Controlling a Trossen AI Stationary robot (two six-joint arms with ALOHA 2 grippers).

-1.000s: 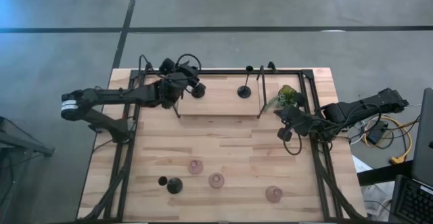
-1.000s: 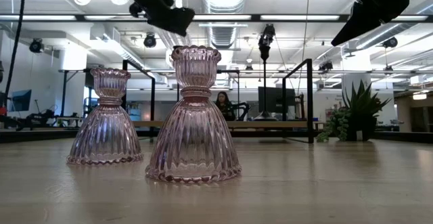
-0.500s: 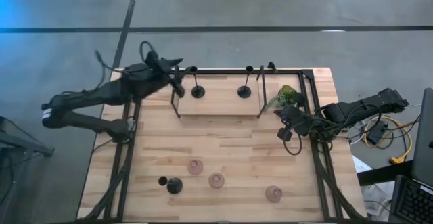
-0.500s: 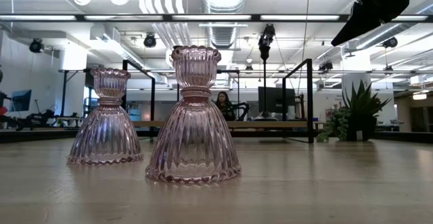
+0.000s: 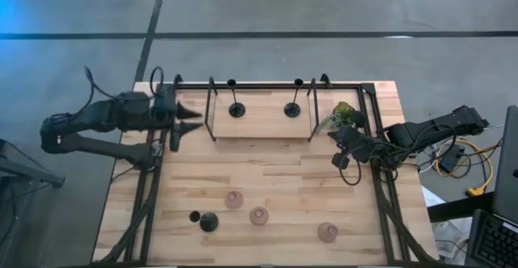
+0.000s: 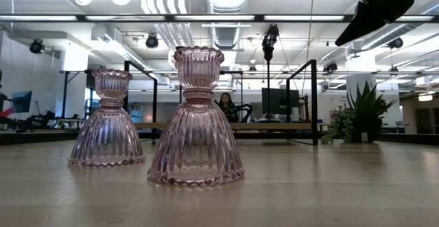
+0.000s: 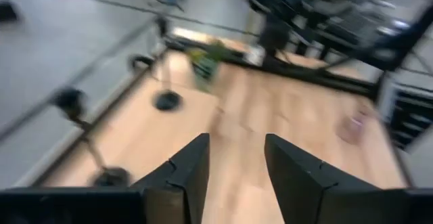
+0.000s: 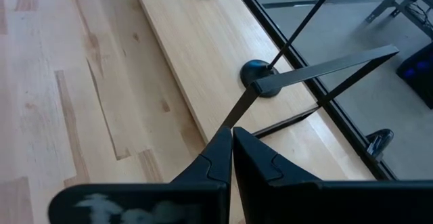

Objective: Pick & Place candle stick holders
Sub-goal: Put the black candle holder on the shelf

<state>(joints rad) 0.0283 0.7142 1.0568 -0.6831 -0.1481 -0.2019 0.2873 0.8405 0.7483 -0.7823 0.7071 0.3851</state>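
Observation:
Two black candle stick holders stand on their round bases on the raised wooden shelf at the far side. A third black one is near the front left. Three pinkish holders stand along the front; two of them loom large in the low view. My left gripper hangs open above the table's left edge, pointing toward the shelf, with nothing between its fingers. My right gripper waits shut at the right, near the plant.
A black metal rack frame surrounds the shelf and runs along the table's edges. A small green plant sits at the far right beside the shelf. Bare wood lies between the shelf and the front holders. A person sits far back.
My left gripper has drawn back from the shelf toward the table's left edge, rising a little and tipping up from pointing down to nearly level. The black holder it hovered over stays standing on the shelf's left part.

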